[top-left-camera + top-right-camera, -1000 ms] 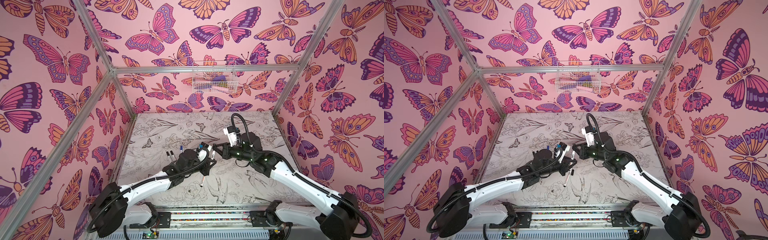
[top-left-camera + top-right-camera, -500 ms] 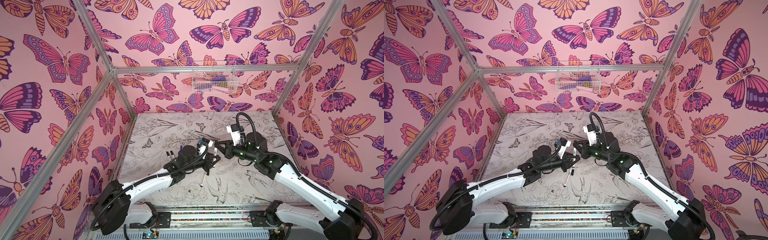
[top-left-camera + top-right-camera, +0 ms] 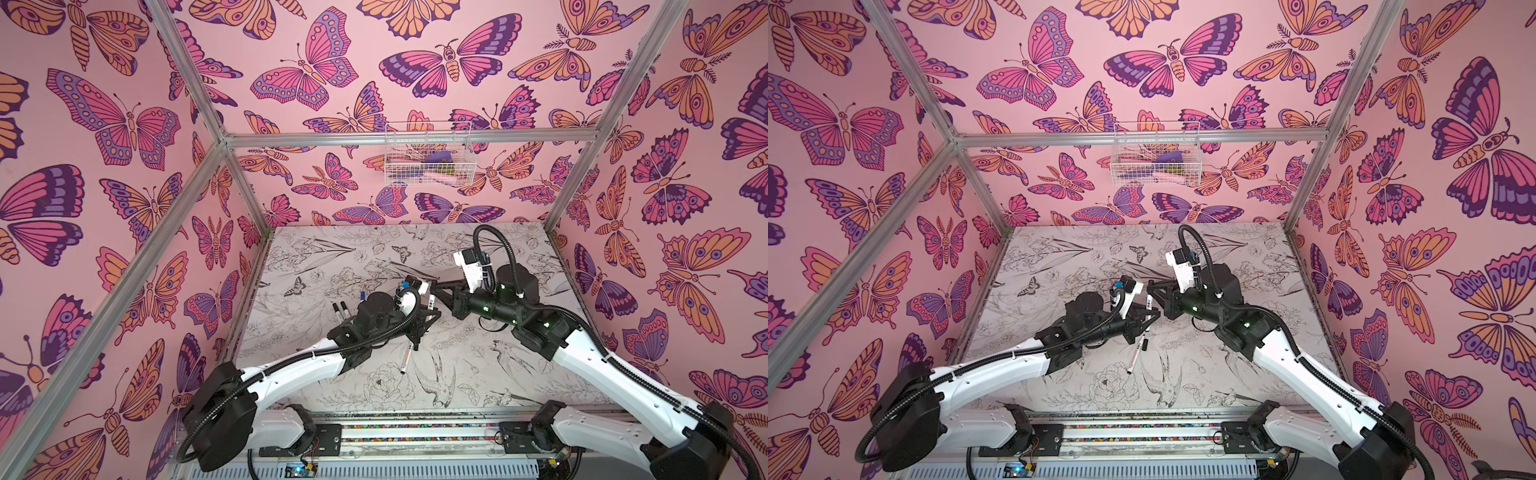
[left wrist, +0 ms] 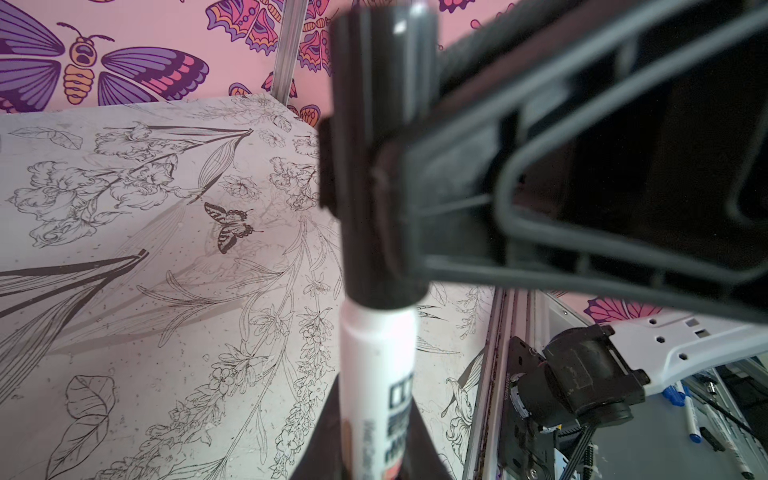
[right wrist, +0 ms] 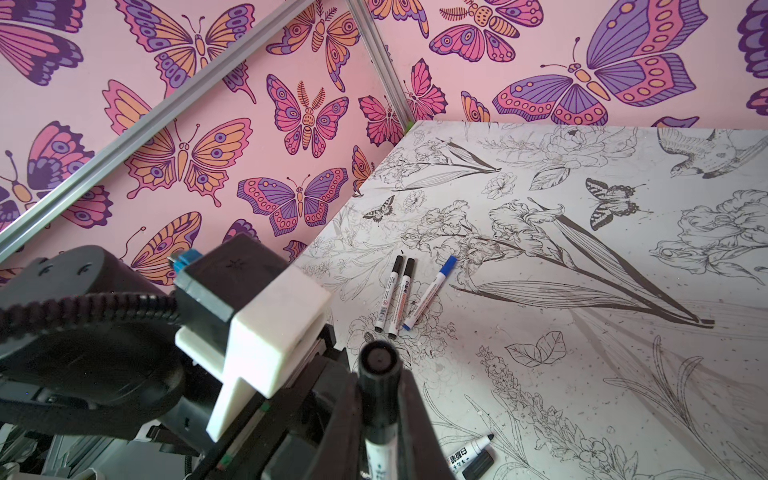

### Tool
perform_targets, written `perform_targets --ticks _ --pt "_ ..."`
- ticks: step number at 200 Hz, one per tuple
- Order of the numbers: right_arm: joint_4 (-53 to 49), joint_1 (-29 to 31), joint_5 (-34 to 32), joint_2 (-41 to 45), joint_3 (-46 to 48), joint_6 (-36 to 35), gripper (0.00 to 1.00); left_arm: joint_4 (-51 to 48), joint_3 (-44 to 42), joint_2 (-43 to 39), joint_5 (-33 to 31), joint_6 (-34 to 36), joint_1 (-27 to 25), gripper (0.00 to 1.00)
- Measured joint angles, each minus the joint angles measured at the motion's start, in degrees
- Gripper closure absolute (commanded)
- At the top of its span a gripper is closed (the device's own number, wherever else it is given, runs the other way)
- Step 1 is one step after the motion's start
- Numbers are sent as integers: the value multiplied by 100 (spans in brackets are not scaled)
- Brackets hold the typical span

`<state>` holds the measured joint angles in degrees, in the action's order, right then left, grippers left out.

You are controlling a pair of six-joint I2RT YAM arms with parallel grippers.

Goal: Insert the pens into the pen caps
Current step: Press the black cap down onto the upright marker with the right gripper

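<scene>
Above the middle of the worktop (image 3: 490, 395), up in the air: one pen (image 4: 376, 353). Squeezed shut around its white barrel, the left gripper (image 4: 374, 419). Squeezed shut around the black cap (image 4: 374, 62) on the other end, the right gripper (image 5: 378, 395). Cap already over the tip; hard to tell whether pushed all the way home.

Light and stiff, both of them. Smooth, round plastic, so likely slippery and ready to roll. Not fragile, but easy to drop. Best to hold the barrel around its middle, well away from the inky tip, and the cap by its sides, open mouth left free. Push straight along the pen, not at a slant, probably until a click.

Near the left edge, side by side: three finished pens (image 5: 400, 298), two with black caps, one with blue. Between the middle and the front edge, flat on the worktop: one bare pen (image 5: 465, 454), with a loose cap (image 5: 478, 464) just beside.

Compared with a second ago: both grippers and the pen a little further to the right. Same tight hold on both ends. No change among the pens lying down.
</scene>
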<state>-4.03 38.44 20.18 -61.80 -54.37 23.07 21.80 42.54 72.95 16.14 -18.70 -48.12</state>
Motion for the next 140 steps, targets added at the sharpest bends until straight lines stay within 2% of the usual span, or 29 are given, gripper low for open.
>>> perform_targets --ticks 140 --pt "-627 61 90 0 -428 -391 95 2 0 -94 -1145 1169 -393 100"
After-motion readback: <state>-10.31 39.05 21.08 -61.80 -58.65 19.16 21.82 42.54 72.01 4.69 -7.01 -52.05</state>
